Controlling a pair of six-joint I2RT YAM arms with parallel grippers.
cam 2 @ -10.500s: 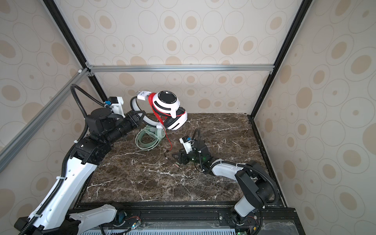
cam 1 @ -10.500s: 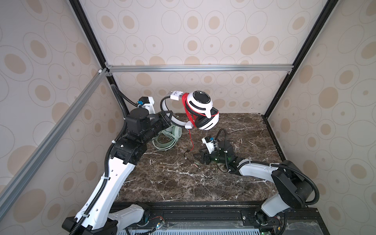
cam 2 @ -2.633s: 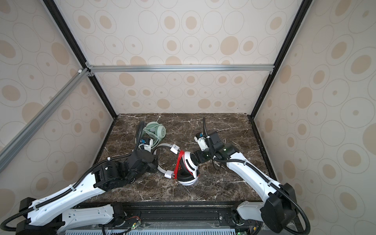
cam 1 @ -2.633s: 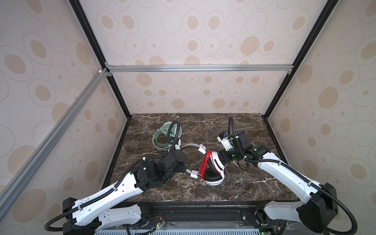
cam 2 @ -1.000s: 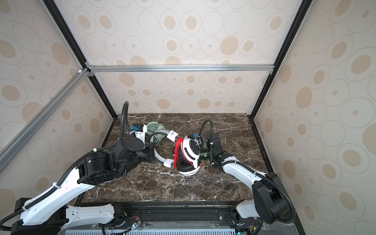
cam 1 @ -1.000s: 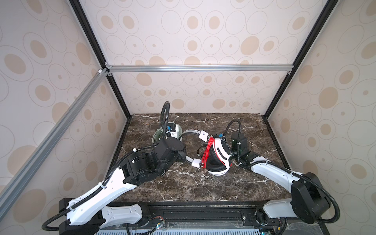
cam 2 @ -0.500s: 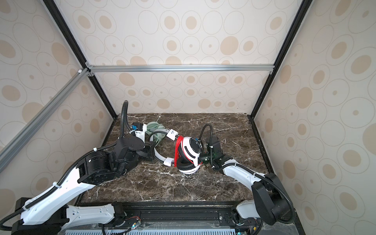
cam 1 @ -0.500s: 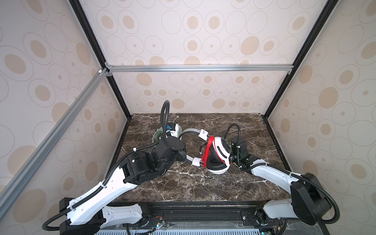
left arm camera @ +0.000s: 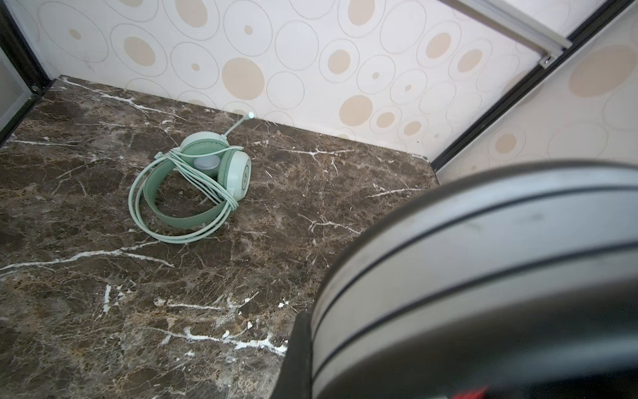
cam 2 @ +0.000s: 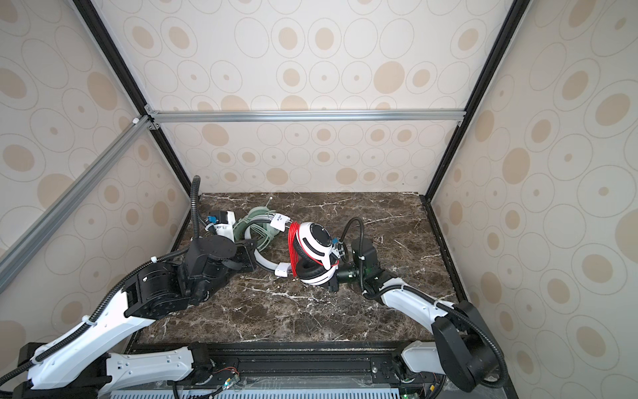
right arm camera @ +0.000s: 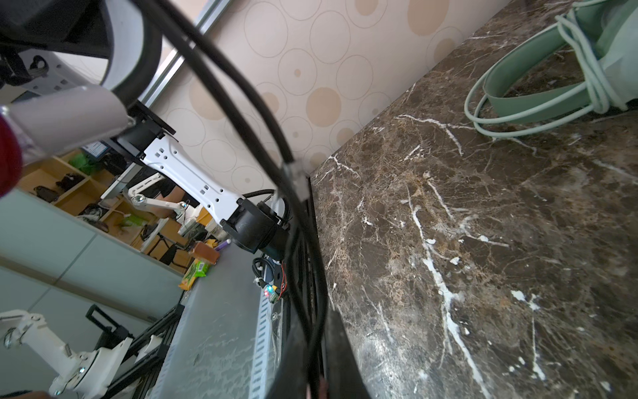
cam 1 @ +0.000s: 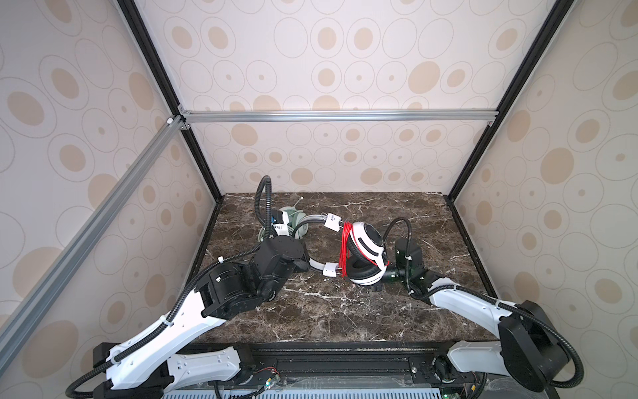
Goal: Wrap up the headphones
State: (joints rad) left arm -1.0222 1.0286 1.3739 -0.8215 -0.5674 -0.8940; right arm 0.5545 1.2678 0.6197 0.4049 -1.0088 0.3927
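Two headsets were seen on the marble table (cam 1: 345, 317): the mint-green headset (left arm camera: 193, 186) lay wrapped at the back left, while the white-and-black headset (cam 1: 366, 241) was held mid-table by its grey headband (cam 2: 266, 266) in the clamped left gripper (cam 2: 251, 258). The right gripper (cam 2: 334, 276) was pinched closed beside the lower ear cup (cam 1: 366, 276), its catch hidden. The band was judged stiff and grippable, the red cable (cam 1: 345, 248) limp and slippery.
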